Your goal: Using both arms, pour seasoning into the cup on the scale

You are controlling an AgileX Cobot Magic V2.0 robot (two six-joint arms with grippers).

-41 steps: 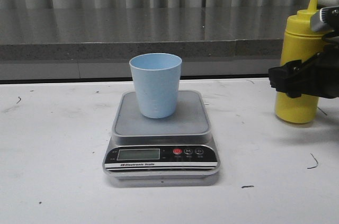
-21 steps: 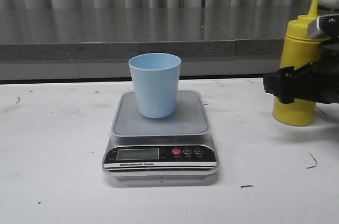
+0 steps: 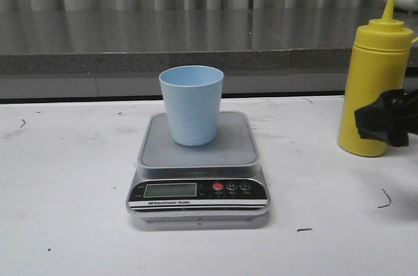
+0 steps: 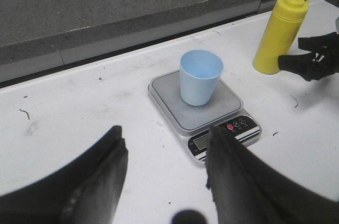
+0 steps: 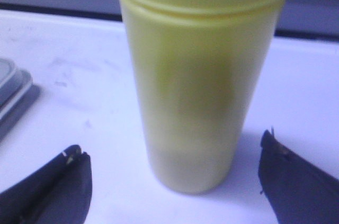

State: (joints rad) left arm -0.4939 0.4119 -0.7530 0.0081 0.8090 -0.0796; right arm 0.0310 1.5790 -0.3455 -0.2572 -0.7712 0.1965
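The light blue cup (image 3: pixel 191 105) stands upright on the steel platform of the scale (image 3: pixel 232 147), mid-table. The yellow seasoning bottle (image 3: pixel 374 87) stands upright on the table at the right, nozzle up. My right gripper (image 3: pixel 386 122) is low beside the bottle's lower right. In the right wrist view this gripper (image 5: pixel 170 147) is open, and its black fingers (image 5: pixel 63 181) flank the bottle (image 5: pixel 198 75) with wide gaps, touching nothing. My left gripper (image 4: pixel 167 144) is open and empty, hanging near the scale's (image 4: pixel 225 106) display side, well short of the cup (image 4: pixel 200 77).
A raised grey stone ledge (image 3: pixel 130 41) runs along the back of the white table (image 3: pixel 65 178), with a grey curtain behind. The scale's corner (image 5: pixel 13 97) shows in the right wrist view. Small dark marks dot the tabletop.
My right gripper has drawn back to the right and lower, uncovering most of the bottle. The bottle, cup and scale stay in place.
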